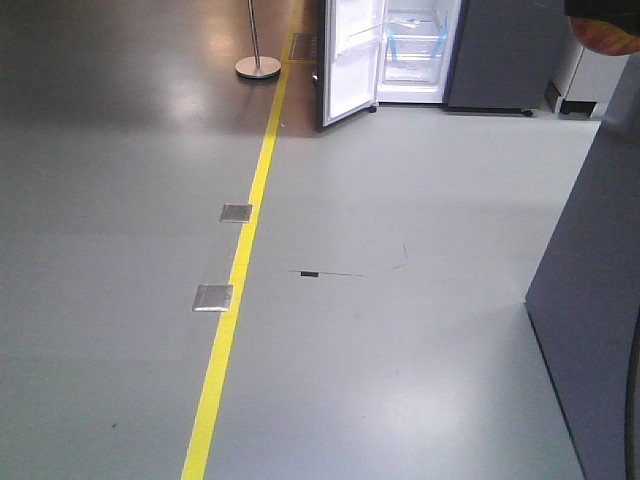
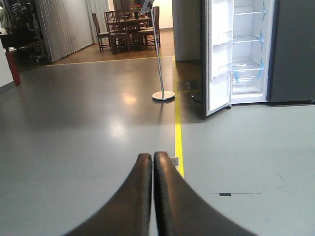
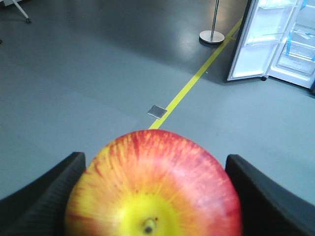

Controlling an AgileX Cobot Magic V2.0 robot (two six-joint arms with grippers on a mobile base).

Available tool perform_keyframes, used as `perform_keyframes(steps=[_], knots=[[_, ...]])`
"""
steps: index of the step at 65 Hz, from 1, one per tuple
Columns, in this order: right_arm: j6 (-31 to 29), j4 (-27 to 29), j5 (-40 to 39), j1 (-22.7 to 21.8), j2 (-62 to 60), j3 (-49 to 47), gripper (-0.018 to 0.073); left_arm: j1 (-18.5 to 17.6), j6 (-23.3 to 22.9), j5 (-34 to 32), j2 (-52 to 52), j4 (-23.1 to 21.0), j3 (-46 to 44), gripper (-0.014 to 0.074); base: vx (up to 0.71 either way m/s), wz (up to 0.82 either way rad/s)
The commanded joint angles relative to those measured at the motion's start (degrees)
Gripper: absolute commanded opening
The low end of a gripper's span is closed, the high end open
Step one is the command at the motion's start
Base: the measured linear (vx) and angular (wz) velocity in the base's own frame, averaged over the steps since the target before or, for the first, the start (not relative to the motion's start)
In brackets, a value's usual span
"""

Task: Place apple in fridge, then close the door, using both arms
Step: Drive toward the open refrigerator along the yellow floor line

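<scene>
The apple [image 3: 157,187], red with yellow patches, sits between the two black fingers of my right gripper [image 3: 155,164], which is shut on it. A bit of it shows at the top right of the front view [image 1: 606,38]. The fridge [image 1: 415,50] stands far ahead across the floor, white inside with blue tape strips. Its door [image 1: 345,60] is swung open to the left. Fridge [image 2: 248,49] and door [image 2: 216,59] also show in the left wrist view, and in the right wrist view [image 3: 300,39]. My left gripper [image 2: 151,158] is shut and empty, above the floor.
A yellow floor line [image 1: 240,270] runs toward the fridge, with two metal floor plates [image 1: 236,212] beside it. A stanchion pole on a round base [image 1: 257,66] stands left of the door. A dark grey panel [image 1: 590,330] stands close on my right. Table and chairs [image 2: 130,29] far back.
</scene>
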Motion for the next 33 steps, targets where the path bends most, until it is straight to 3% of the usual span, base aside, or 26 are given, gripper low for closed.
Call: perform_keyframes(steps=[1,33], knots=[[-0.1,2.7,-3.5,-0.3,-1.9,-1.8,0.0119,-0.4,-0.4,-3.8,-0.9,-0.1,-1.2,-0.0007,0.15,-0.01],[-0.1,2.7,-3.5,-0.3,-1.9,-1.8,0.0119,-0.4,-0.4,-3.8,-0.9,-0.1,-1.2,-0.0007,0.16,-0.01]])
